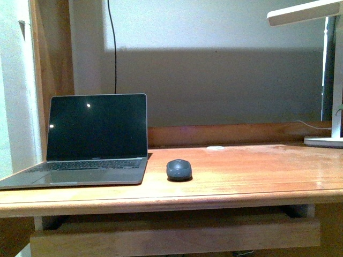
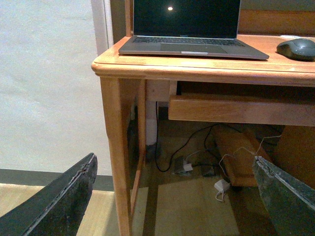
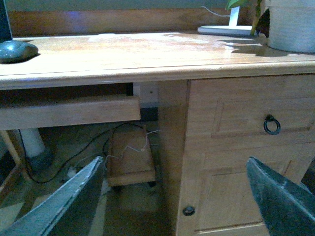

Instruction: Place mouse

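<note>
resting on desk (image 1: 257, 171): one mouse (image 1: 179, 169), one laptop (image 1: 91, 142) beside it; both end effectors (image 2: 172, 196) (image 3: 182, 196) spread apart, empty.

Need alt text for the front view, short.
A dark grey mouse sits on a wooden desk, just right of an open laptop with a dark screen. A white lamp stands at the far right; neither robot hand is visible.
</note>
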